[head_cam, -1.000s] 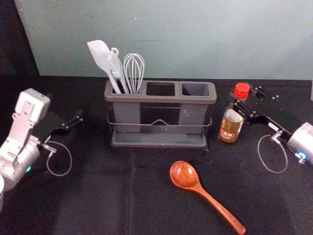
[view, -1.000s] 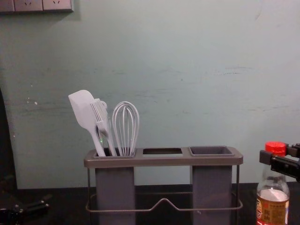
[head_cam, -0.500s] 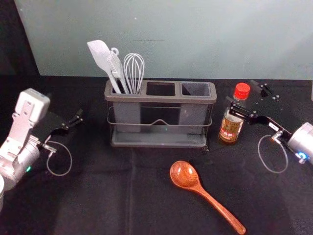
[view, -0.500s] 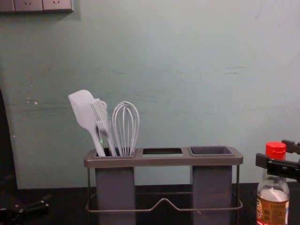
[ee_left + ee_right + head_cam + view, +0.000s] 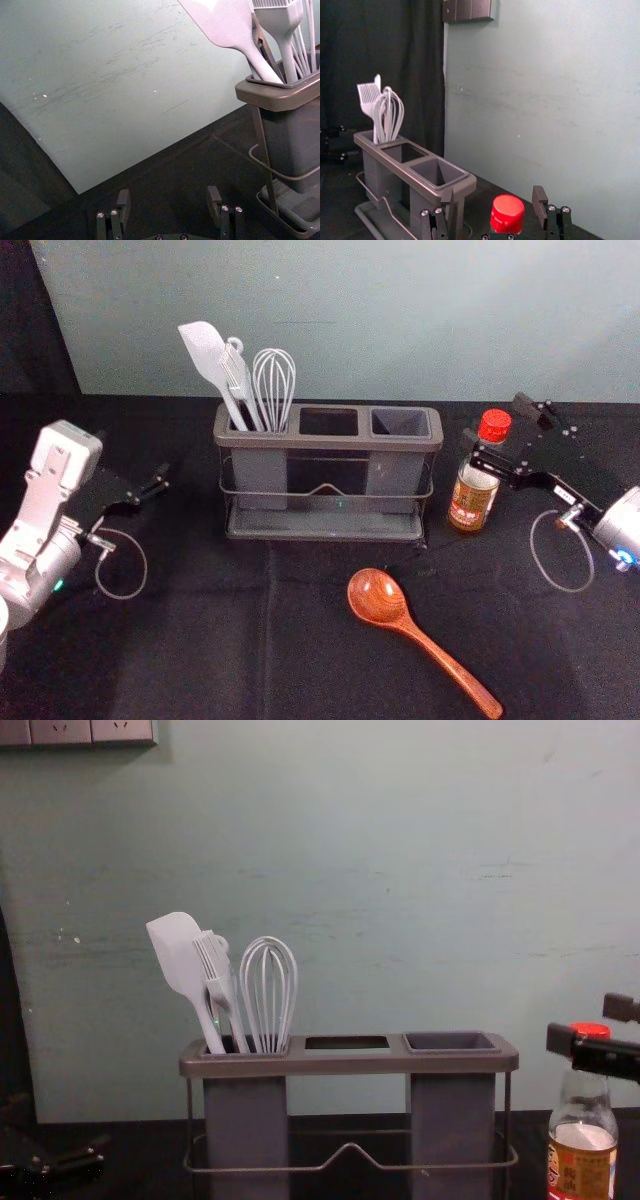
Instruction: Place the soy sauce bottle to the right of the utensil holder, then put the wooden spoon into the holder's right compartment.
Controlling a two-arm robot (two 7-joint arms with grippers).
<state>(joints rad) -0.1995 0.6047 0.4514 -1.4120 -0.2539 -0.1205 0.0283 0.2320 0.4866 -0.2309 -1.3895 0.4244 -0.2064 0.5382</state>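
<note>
Two wide-open, empty fingers of right gripper [image 5: 492, 193] flank red cap [image 5: 508, 212] of upright soy sauce bottle [image 5: 468, 502], just right of utensil holder [image 5: 328, 442]; probably backs clear next. Left gripper [image 5: 169, 191] idles open, left of holder.

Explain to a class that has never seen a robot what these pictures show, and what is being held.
This robot has two arms. One picture looks down from its head, one forward from its chest, and one from each wrist. On black cloth stands a utensil holder with pale utensils, including a spatula and whisk, in its left compartment. A soy sauce bottle stands to its right; a wooden spoon lies in front. The right end effector is open at the bottle's top, fingers on either side of the red cap. The left end effector is open, left of the holder. Nothing is held.
</note>
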